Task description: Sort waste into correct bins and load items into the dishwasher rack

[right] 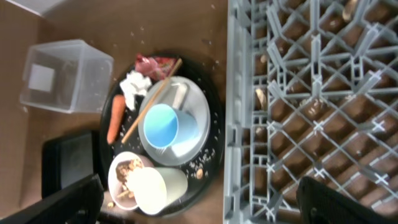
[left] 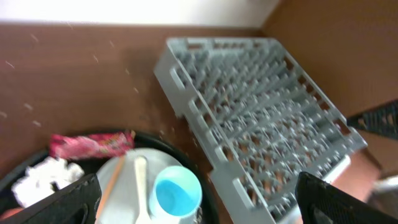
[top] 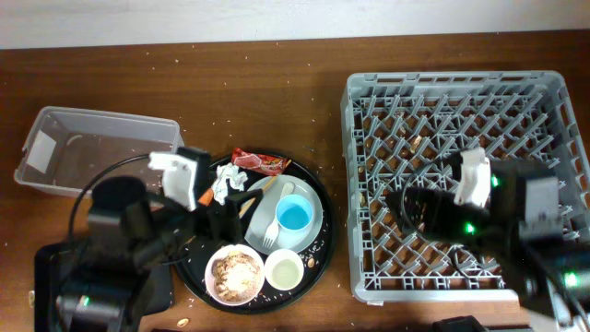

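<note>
Claws first: see the left claw (left: 196, 194) parted and empty above the round black tray (top: 323, 249), the right claw (right: 199, 205) parted and empty over the dishwasher rack (top: 452, 81). On that tray find the red snack wrapper (top: 260, 162), crumpled tissue (top: 227, 183), carrot piece (right: 114, 119), scraps bowl (top: 233, 274), white cup (top: 284, 270), and plate (top: 316, 210) bearing light blue cup (top: 295, 217), fork (top: 274, 221), chopsticks (right: 152, 99). Outward, note clear tub (top: 101, 115) far left, flat black tray (right: 71, 162) near it, crumb-flecked brown wooden tabletop (top: 258, 101), white wall (top: 277, 18).
</note>
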Tool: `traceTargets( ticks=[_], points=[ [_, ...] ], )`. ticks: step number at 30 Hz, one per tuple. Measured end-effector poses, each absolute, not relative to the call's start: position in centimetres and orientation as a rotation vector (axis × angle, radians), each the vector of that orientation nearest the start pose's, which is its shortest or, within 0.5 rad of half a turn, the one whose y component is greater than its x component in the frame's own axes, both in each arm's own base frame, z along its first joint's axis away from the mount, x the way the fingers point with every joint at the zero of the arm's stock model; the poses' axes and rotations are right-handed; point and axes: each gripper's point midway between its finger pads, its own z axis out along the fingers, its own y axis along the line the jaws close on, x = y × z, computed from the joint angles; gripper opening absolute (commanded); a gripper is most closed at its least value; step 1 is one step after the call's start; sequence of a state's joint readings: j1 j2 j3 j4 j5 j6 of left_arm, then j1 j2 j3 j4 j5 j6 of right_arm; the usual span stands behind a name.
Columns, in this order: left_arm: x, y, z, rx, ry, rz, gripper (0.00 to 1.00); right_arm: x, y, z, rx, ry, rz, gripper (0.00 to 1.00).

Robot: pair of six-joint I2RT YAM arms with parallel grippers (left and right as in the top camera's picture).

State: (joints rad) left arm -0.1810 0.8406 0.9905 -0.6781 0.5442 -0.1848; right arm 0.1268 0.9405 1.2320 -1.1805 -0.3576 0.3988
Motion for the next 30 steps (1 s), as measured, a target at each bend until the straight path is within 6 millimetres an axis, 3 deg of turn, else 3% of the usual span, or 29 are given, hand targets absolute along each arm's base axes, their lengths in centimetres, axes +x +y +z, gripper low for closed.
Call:
traceTargets(
  ticks=[2,5,6,7,8,9,10,11,12,13,15,18,20,21,22,25,30],
  points=[
    [25.3,-15.1,25.4,0.339,2.268,-0.820,0.75,23.1,8.8,27.7,0.174,2.503,0.646,0.99],
    [26.3,-17.3,18.9,0.396,2.504,-0.711,0.63,22.8,8.7,27.8,0.174,2.505,0.636,0.99],
    [26.4,-18.5,15.6,0.435,2.610,-0.650,0.61,22.7,8.6,27.7,0.177,2.511,0.633,0.99],
    [26.7,-19.1,13.4,0.446,2.673,-0.598,0.55,22.5,8.6,27.5,0.182,2.524,0.631,0.99],
    [27.0,-19.5,11.8,0.455,2.708,-0.563,0.40,22.2,8.6,27.4,0.185,2.536,0.629,0.99],
    [27.7,-20.2,10.3,0.459,2.725,-0.537,0.37,22.2,8.6,27.3,0.187,2.541,0.629,0.99],
    [27.9,-20.4,8.6,0.465,2.761,-0.496,0.27,22.0,8.5,27.2,0.189,2.547,0.628,0.99],
    [28.2,-20.4,7.5,0.445,2.784,-0.460,0.22,22.0,8.5,27.2,0.191,2.551,0.628,0.99],
    [28.6,-20.3,6.9,0.434,2.790,-0.437,0.08,21.8,8.5,27.1,0.193,2.557,0.627,0.99],
    [28.8,-20.2,6.6,0.417,2.792,-0.427,0.00,21.7,8.5,27.0,0.195,2.565,0.626,0.99],
    [28.9,-20.0,6.4,0.395,2.800,-0.410,0.00,21.5,8.5,26.8,0.197,2.575,0.625,0.99],
    [28.5,-19.7,8.1,0.389,2.833,-0.397,0.00,21.2,7.8,26.3,0.218,2.600,0.573,1.00],
    [30.2,-19.8,14.3,0.354,2.715,-0.451,0.00,21.0,7.3,26.0,0.208,2.616,0.524,0.89],
    [31.0,-19.5,19.4,0.330,2.584,-0.544,0.00,21.0,7.9,25.9,0.138,2.627,0.555,0.88],
    [30.9,-19.5,21.8,0.342,2.520,-0.640,0.00,20.8,9.0,26.1,0.040,2.622,0.627,0.88],
    [28.8,-19.7,26.9,0.474,2.348,-1.076,0.00,20.7,12.8,28.7,-0.219,2.485,0.900,0.88],
    [24.4,-21.6,32.2,0.728,2.058,-1.594,0.00,20.7,17.3,34.1,-0.524,2.171,1.182,0.89]
  ],
)
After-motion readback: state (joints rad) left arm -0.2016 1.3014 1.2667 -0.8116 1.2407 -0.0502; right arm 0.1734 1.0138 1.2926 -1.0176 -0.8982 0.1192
